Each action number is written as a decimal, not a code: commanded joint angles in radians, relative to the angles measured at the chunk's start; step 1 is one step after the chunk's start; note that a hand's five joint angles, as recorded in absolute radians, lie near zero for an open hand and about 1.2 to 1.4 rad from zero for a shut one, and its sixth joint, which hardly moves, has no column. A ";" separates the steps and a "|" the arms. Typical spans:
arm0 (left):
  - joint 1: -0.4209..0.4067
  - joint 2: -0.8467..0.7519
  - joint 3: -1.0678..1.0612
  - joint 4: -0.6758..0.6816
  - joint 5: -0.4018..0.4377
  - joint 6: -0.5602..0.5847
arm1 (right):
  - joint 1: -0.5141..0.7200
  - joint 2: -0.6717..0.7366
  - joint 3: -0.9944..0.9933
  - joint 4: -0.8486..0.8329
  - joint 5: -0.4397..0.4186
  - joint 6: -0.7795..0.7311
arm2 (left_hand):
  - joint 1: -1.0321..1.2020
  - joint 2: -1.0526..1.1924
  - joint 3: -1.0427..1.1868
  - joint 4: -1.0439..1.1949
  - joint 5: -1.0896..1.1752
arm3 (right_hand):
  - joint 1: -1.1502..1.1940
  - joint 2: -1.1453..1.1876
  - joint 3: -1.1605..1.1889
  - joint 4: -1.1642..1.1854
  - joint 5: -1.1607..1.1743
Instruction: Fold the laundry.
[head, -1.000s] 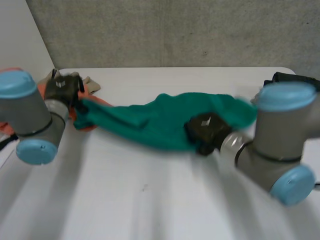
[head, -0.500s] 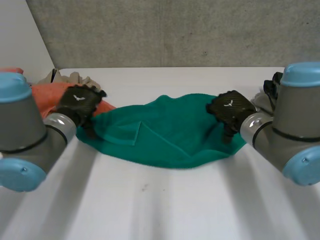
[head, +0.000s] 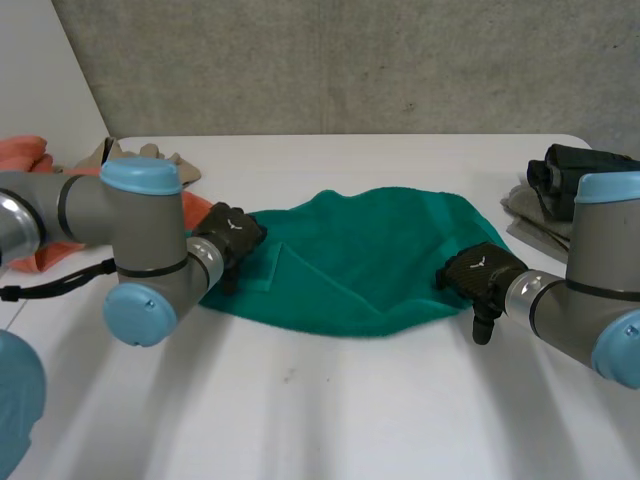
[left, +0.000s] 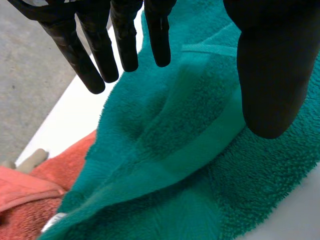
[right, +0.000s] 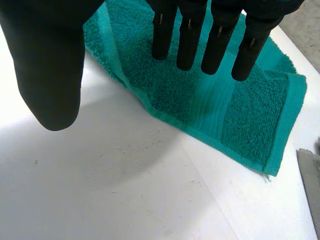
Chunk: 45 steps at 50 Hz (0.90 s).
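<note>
While the towel (head: 350, 260) is running lengthwise from our left hand (head: 232, 235) to our right hand (head: 480, 275), we're hovering straight, spread fingers (left: 125, 40) over each end, gripping nothing.

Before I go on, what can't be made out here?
Head view: the left arm covers the green towel's left end and part of the orange cloth.
Head view: the right arm hides part of a dark item; unidentifiable.
Right wrist view: a grey item, cut off by the edge.
</note>
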 joint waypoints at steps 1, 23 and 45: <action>0.000 -0.054 0.058 -0.028 -0.001 0.003 | -0.005 -0.016 0.045 -0.051 0.005 0.034 | 0.159 0.159 0.159 0.155 0.153 | 0.068 0.069 0.069 0.082 0.072; 0.009 -0.034 0.086 0.011 0.002 -0.063 | 0.002 -0.031 0.070 -0.054 0.007 0.074 | 0.222 0.223 0.222 0.219 0.217 | 0.071 0.072 0.071 0.085 0.075; -0.055 -0.137 0.191 -0.049 -0.027 -0.116 | -0.008 -0.039 0.098 -0.060 0.005 0.074 | 0.059 0.059 0.059 0.055 0.053 | 0.071 0.072 0.071 0.085 0.075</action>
